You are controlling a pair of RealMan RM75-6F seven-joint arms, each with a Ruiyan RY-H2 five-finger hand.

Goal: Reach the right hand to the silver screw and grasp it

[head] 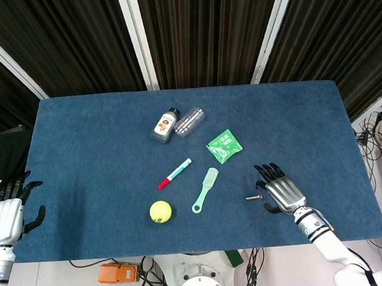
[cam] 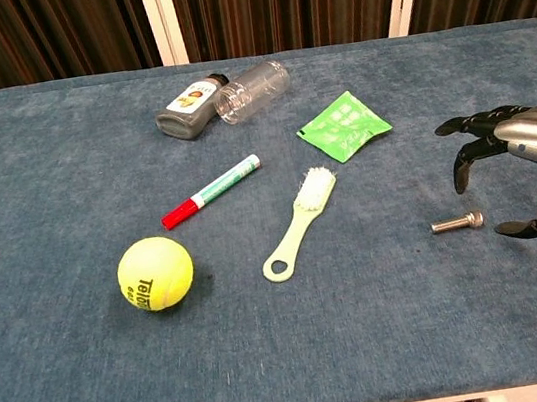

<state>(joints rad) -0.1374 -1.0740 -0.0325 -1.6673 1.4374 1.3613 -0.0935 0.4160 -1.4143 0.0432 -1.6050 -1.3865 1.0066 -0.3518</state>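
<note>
- right hand (cam: 522, 168) empty, fingers spread and curved downward, hovering just right of the silver screw (cam: 457, 223); not touching it; thumb low near the cloth, other fingers above, so the opening faces the screw, looks set up for a pinch
- silver screw lies flat on the blue table cloth (head: 77, 139), head toward the right hand, shank pointing left; front-right part of the table; in the head view screw (head: 252, 197) sits just left of the hand (head: 280, 192)
- judgement: reach nearly done, grasp not yet made; a small thing lying flat, probably needs fingertips down at the cloth either side of it; could roll or get pushed away
- left hand (head: 7, 216) empty, fingers apart, parked at the front-left table edge, well apart from everything; only the head view shows it
- nearby clutter: green brush (cam: 299, 223) left of screw, well clear; green packet (cam: 343, 126) behind; tennis ball (cam: 155, 274), marker (cam: 211, 191), two bottles (cam: 223, 97) further left; none block the approach
</note>
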